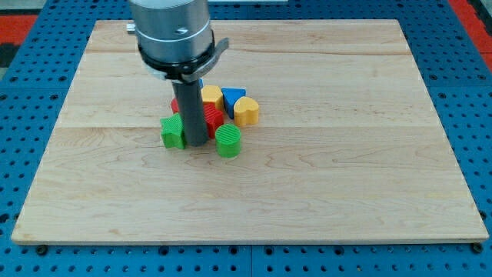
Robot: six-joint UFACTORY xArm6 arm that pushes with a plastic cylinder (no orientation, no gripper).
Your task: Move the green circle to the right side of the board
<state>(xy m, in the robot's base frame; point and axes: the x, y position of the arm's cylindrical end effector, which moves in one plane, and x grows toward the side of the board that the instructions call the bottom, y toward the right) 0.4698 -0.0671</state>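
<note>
The green circle lies on the wooden board, left of the view's centre. My tip stands just to its left, between it and a green block of unclear shape. The rod hides part of a red block behind it. The tip does not touch the green circle.
A cluster lies just above the tip: a yellow block, a blue block and a yellow heart-like block. The arm's grey housing hangs over the board's upper left. A blue pegboard surrounds the board.
</note>
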